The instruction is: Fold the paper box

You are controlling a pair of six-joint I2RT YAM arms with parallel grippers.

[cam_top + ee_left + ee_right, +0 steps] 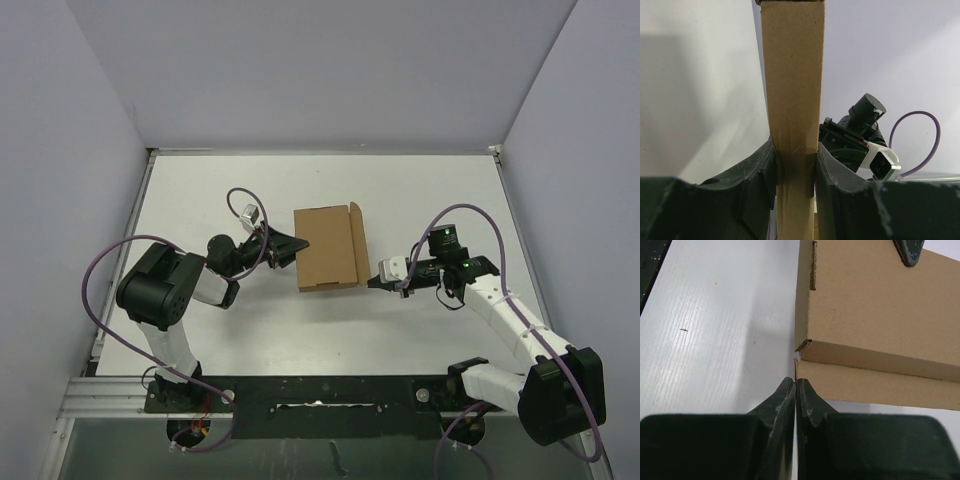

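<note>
Left tool (297, 243), right tool (372, 282) low, flanking paper box (325, 250)

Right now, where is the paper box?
Top view: the paper box lies centrally, its left edge clamped in the left pincer, the right pincer at its near right corner.

Nothing here that I can read in any view: no lettering, label, brand mark or number. The box (328, 248) shows plain brown card on every face towards me, no print on it.
</note>
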